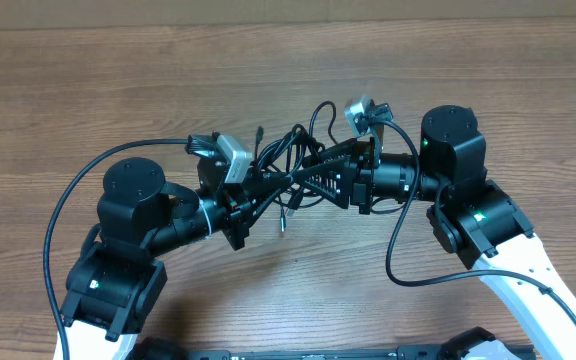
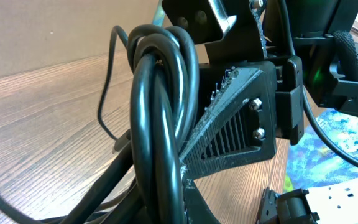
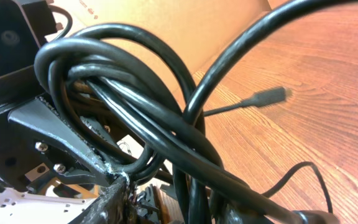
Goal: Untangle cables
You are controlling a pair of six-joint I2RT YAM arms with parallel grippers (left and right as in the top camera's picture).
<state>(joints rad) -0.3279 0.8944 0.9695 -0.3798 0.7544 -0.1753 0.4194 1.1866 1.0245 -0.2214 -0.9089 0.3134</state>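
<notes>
Tangled cables sit bunched at centre, between both grippers. The left gripper has its fingers pinched on the bundle. The right gripper has its fingers against the loops; spread or clamped, cannot tell.

Thin black flexible cables: glossy loops knotted into one tangled bundle, mid-tabletop, raised off the wood; loose plug-tipped strands hanging out.

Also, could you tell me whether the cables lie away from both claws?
No, the cables are bunched right between the left claw and the right claw, which meet there.
</notes>
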